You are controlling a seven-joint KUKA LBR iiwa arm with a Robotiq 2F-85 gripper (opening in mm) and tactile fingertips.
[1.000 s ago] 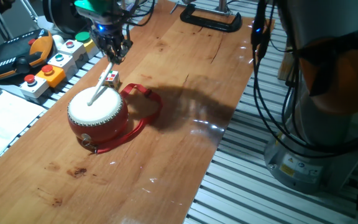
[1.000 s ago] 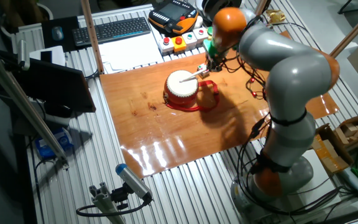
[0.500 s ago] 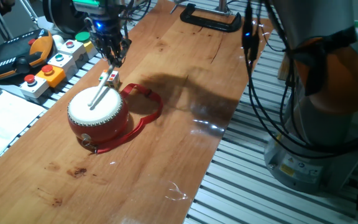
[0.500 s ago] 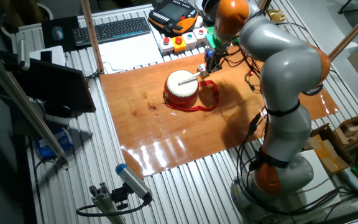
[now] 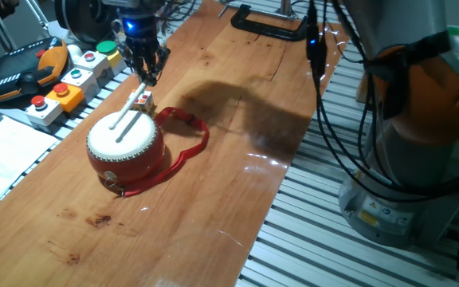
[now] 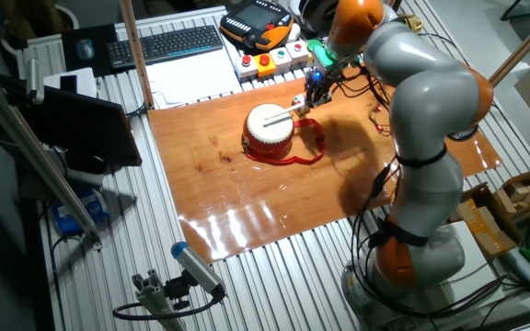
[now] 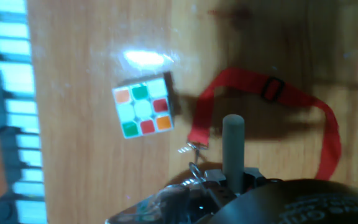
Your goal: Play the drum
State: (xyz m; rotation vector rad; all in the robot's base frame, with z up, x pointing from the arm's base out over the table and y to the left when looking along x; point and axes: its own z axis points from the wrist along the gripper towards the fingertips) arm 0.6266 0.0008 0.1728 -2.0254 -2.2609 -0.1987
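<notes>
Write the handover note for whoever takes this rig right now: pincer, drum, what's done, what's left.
Pincer: shut on a white drumstick, angled down over the drum's far edge.
Drum: upright on the wooden table, red strap looped on the board beside it. The stick's tip lies on or just over the cream skin; contact cannot be confirmed.
Small multicoloured cube: on the table just behind the drum, under the pincer; not part of the job.
Done: stick grasped and brought onto the skin.
Left: likely more strikes; keep clear of the cube.

You see a wooden table [image 5: 237, 175] carrying a red drum [image 5: 124, 147], with a small cube [image 5: 143, 101] at its one o'clock.
</notes>
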